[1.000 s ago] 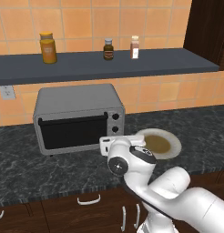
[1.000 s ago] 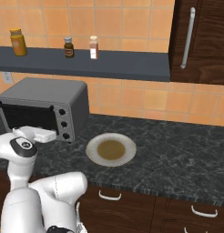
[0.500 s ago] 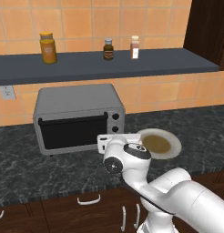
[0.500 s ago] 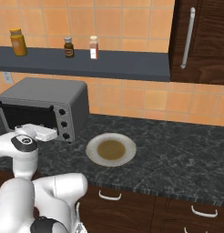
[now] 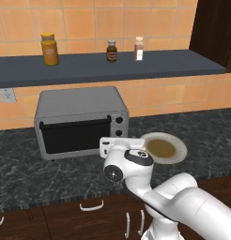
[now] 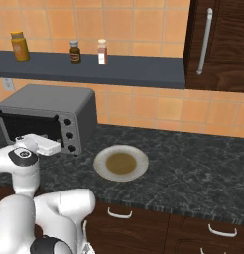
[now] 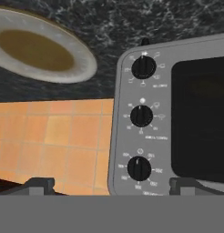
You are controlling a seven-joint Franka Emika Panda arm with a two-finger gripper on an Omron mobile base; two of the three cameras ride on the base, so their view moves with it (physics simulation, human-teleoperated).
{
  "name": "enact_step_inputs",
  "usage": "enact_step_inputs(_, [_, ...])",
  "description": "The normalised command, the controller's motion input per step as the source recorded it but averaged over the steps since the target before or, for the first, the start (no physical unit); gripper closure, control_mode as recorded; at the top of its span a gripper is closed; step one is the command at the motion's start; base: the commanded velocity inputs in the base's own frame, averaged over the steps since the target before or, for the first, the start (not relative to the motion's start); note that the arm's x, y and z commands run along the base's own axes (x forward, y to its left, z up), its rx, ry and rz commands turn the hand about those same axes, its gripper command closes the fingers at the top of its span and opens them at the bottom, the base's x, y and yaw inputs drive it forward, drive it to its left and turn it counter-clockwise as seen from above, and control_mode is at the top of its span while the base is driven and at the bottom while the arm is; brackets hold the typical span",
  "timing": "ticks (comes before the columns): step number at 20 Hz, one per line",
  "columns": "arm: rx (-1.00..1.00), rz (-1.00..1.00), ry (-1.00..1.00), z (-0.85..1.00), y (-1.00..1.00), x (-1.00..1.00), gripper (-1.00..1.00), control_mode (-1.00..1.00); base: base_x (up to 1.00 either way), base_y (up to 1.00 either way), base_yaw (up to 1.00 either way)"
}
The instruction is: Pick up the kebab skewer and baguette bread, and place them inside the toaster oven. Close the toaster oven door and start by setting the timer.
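The grey toaster oven (image 5: 75, 105) (image 6: 49, 101) stands on the dark counter with its door (image 5: 73, 136) (image 7: 200, 118) shut, and nothing shows through the dark glass. My gripper (image 7: 113, 185) is open and empty. It hangs close in front of the oven's column of three black knobs (image 7: 141, 115) and touches none of them. In the base views my white hand (image 5: 118, 144) (image 6: 42, 145) sits by the oven's right front corner. The kebab skewer and the baguette bread are out of view. The round plate (image 5: 179, 144) (image 6: 101, 166) (image 7: 86, 68) right of the oven holds only a brown patch.
A shelf (image 5: 159, 63) above the oven carries an orange jar (image 5: 50, 49) and two small bottles (image 5: 111, 50) (image 5: 139, 48). A dark tall cabinet with a bar handle (image 6: 206, 42) stands at the right. A wall outlet (image 5: 8, 95) is left of the oven.
My hand has edged slightly left and up toward the oven's knob panel. The jaws have stayed open, and the oven and the plate have not moved.
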Motion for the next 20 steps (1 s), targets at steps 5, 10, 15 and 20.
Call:
enact_step_inputs(5, [0.00,0.15,-0.05,-0.65,-0.84,0.02,-1.00,-1.00,0.00,0.00,0.00])
enact_step_inputs(10, [0.00,0.18,-0.05,-0.67,-0.66,0.18,-1.00,-1.00,0.00,0.00,0.00])
enact_step_inputs(15, [0.00,0.20,-0.07,-0.77,-0.58,0.12,-1.00,-1.00,0.00,0.00,0.00])
enact_step_inputs(20, [0.00,0.20,-0.08,-0.93,-0.58,0.10,-1.00,-1.00,0.00,0.00,0.00])
